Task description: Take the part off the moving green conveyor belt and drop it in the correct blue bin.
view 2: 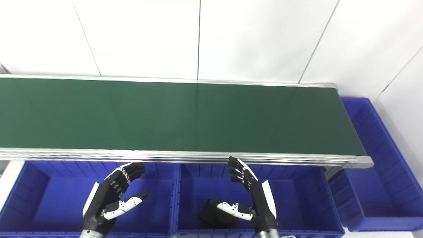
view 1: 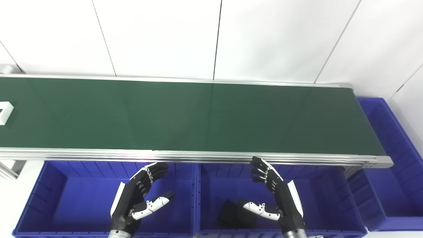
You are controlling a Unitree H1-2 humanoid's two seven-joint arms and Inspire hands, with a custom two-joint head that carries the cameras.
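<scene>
Two hands wait, both empty with fingers spread: the left hand [view 1: 140, 195] hovers over the left blue bin [view 1: 43, 198], the right hand [view 1: 276, 195] over the middle blue bin [view 1: 330, 201], each just near of the conveyor's silver rail. A third blue bin [view 1: 386, 138] stands at the right end of the green conveyor belt [view 1: 198, 115].

The part [view 1: 5, 112], a white, frame-like piece, shows only in the left eye view, at the far left edge of the belt and cut off by the picture; it is well apart from both hands. A dark flat item [view 1: 231, 215] already lies in the middle bin, partly behind the right thumb.

The step in hand looks like waiting for the part to ride into reach. Several risks follow from that. Timing is the main one: a reach begun late on a moving belt would close behind the part, or nudge it askew. If neither hand takes it, it would likely ride off the right end into the third bin, sorted or not. Its thin, hollow shape may slip from a loose grasp. Which bin is correct cannot be told from here, so a wrong drop is possible.
</scene>
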